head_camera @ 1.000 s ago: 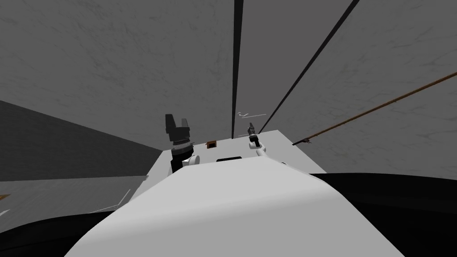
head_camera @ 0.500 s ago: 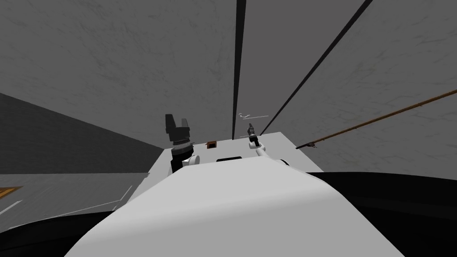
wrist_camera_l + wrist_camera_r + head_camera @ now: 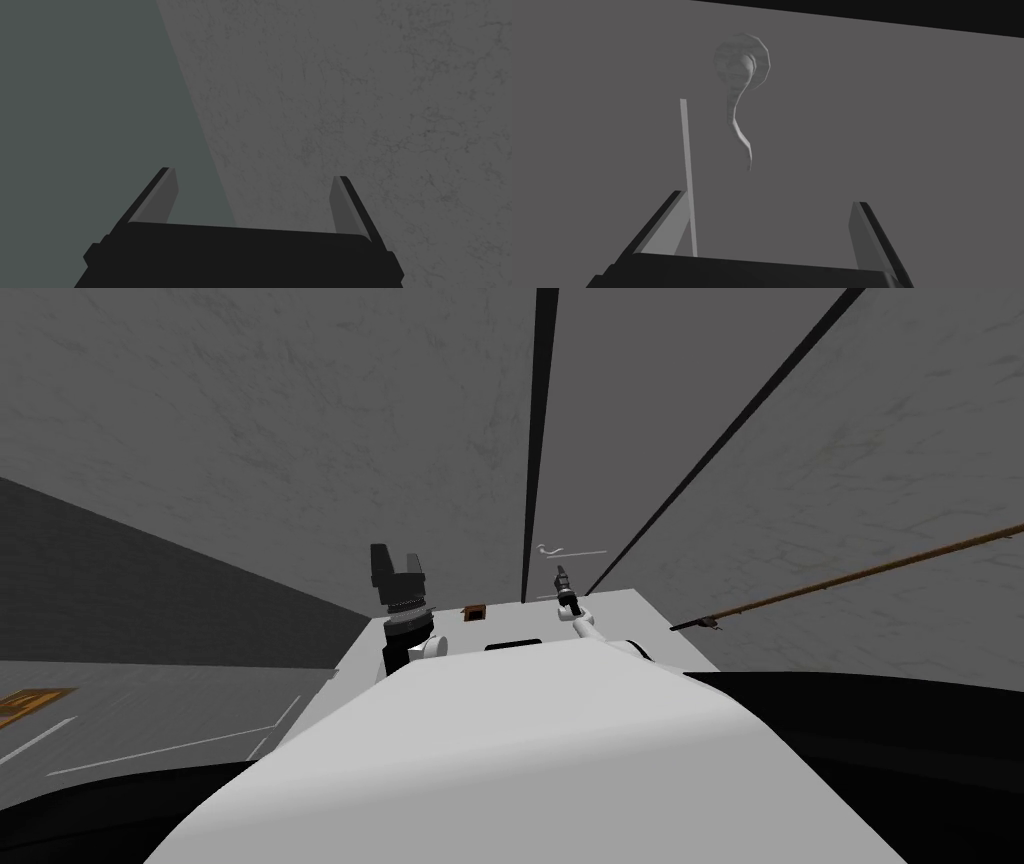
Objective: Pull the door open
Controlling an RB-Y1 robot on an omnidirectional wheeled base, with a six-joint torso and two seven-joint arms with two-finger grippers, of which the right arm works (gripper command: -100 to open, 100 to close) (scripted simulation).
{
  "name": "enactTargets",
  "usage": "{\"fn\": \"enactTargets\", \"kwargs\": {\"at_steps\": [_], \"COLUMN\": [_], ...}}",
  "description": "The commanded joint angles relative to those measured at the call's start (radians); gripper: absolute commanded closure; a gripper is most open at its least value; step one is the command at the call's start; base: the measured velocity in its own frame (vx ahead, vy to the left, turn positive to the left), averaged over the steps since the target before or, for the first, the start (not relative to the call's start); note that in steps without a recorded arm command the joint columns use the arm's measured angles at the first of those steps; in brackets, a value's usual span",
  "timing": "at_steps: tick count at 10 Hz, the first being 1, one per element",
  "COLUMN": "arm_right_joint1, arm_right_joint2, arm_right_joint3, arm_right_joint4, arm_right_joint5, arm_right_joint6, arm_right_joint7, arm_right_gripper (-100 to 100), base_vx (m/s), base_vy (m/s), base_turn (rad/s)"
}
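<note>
The grey door runs between two thin black gaps ahead of me. Its pale lever handle sits low on the panel, just beyond my right gripper. In the right wrist view the handle has a round rose and a curved lever. It hangs ahead of my right gripper, apart from it and a little toward one finger. That gripper is open and holds nothing. My left gripper is raised at the left. In its own wrist view the left gripper is open and empty, facing a grey wall.
A thin light strip stands on the door beside the handle, close to one right finger. A brown rail crosses the wall at the right. A darker wall band and grey floor with pale lines lie at the left.
The whole head view has shifted, so I have moved: the brown rail has sunk to the right, the door gaps lean further right, and more floor shows at left. The left arm keeps its pose; the right arm has shifted slightly.
</note>
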Motion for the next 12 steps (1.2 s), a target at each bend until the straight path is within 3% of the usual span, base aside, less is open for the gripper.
{"fn": "enactTargets", "kwargs": {"at_steps": [1,10,11,12], "arm_right_joint1": [-0.020,-0.116,-0.107,-0.090], "arm_right_joint2": [-0.004,-0.020,-0.018,-0.048], "arm_right_joint3": [-0.003,-0.016,-0.015,-0.023], "arm_right_joint4": [0.043,0.244,0.224,0.233], "arm_right_joint5": [0.001,0.009,0.008,0.002], "arm_right_joint6": [-0.009,-0.037,-0.032,-0.044], "arm_right_joint7": [0.001,0.010,0.010,-0.014], "arm_right_gripper": [-100,-100,-100,-100], "base_vx": [0.046,0.062,0.026,0.137], "base_vy": [-0.056,-0.069,-0.026,0.034], "base_turn": [0.095,0.083,0.019,0.181]}}
